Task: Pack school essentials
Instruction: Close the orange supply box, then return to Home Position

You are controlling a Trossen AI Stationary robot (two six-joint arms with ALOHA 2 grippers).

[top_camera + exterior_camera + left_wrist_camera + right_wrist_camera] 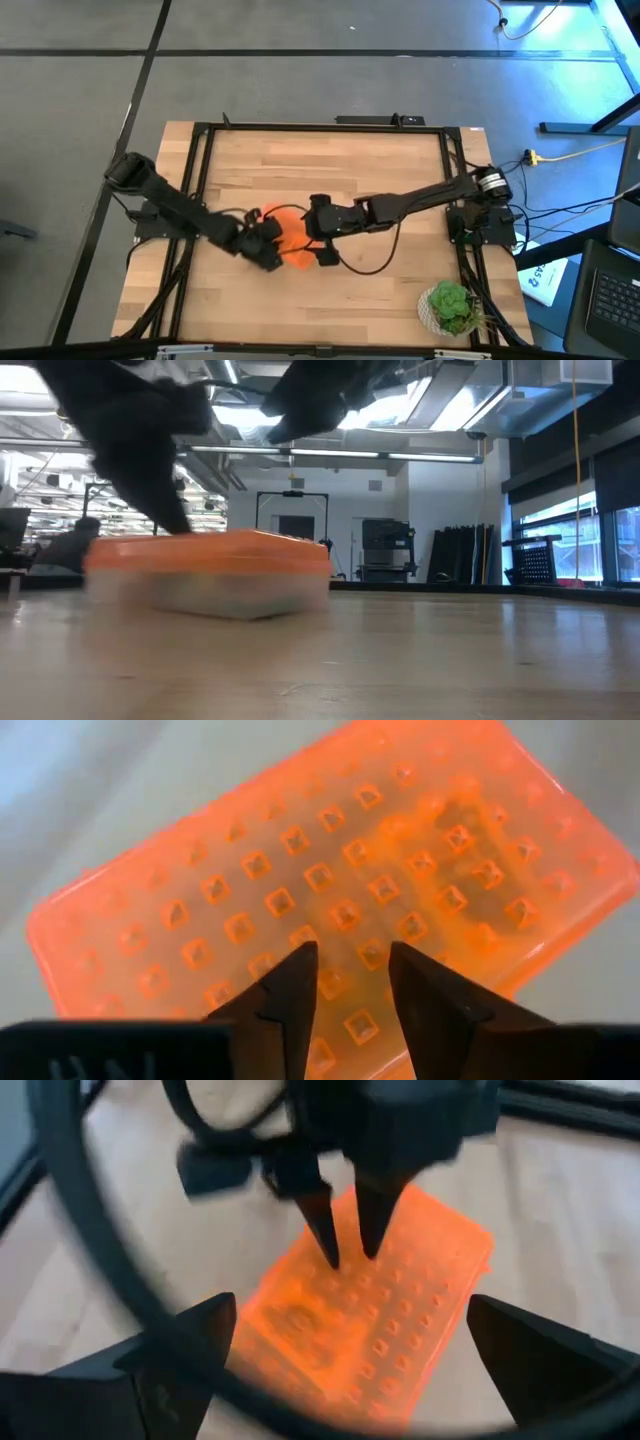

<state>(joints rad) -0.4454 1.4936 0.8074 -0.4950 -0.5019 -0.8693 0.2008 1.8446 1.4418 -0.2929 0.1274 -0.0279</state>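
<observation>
From above, both arms meet over the middle of the wooden table, and all you really get of the box is its orange lid poking out between the left gripper and the right gripper; the school stuff itself isn't visible anywhere on the tabletop, so if it's in the box I can't tell. There's a leafy potted plant well apart, down by the near right corner, and a black cable from the right arm loops across the wood just beside the box. Down at table level the clear box sits flat on the wood with the lid closed on top, its see-through walls too blurry to make out any contents, and the dark arms hang over it and block the top of the view. From the left wrist, the lid's grid of little square holes fills most of the view, something dark shows faintly through it, and the two left fingers stand a narrow gap apart right over the lid, not pinching anything I can see. From the right wrist, its own fingers are spread wide either side of the box, with the left arm's fingertips pointing down at the lid.
</observation>
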